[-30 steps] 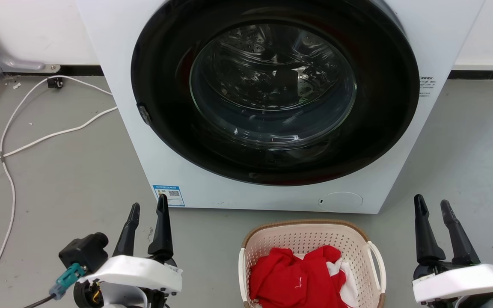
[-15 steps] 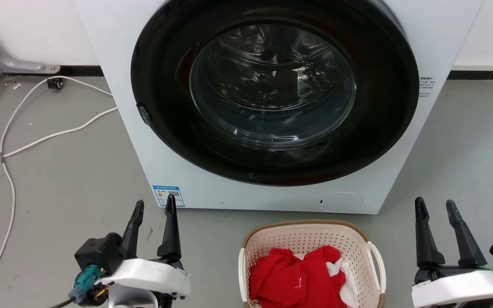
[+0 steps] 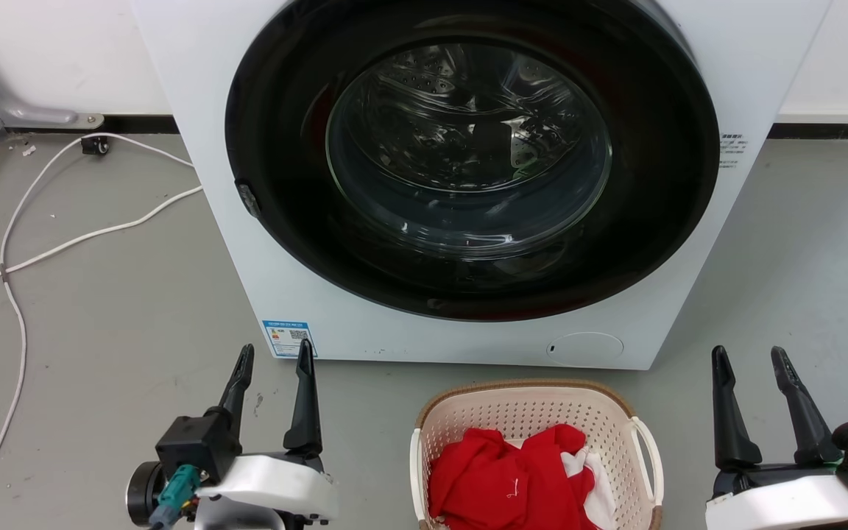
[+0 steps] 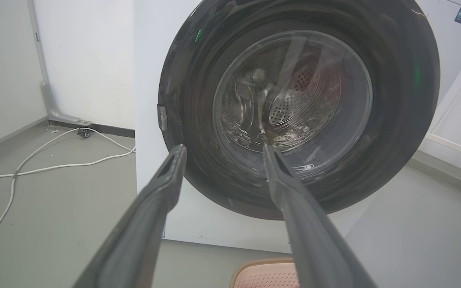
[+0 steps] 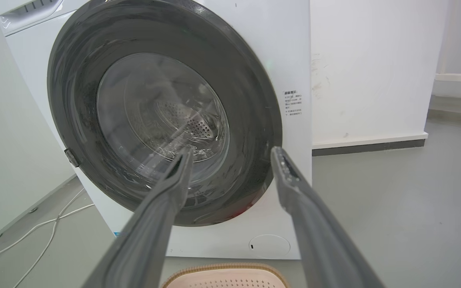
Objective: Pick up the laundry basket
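The laundry basket (image 3: 527, 409) is cream plastic with perforated walls, a brown rim and white loop handles at its sides. It stands on the grey floor at the bottom centre of the head view, holding red and white clothes (image 3: 512, 478). Its far rim also peeks in as the basket (image 4: 266, 272) in the left wrist view and as the basket (image 5: 222, 276) in the right wrist view. My left gripper (image 3: 274, 355) hangs open to the basket's left. To the basket's right, my right gripper (image 3: 749, 356) is open too. Neither touches it.
A white washing machine (image 3: 468, 177) with a shut dark round door stands right behind the basket. White cables (image 3: 63, 235) trail over the floor at the left. Bare grey floor lies on both sides of the basket.
My left gripper has moved right, toward the basket, and its wrist has turned. The right gripper has turned slightly and stayed open. The basket has not moved.
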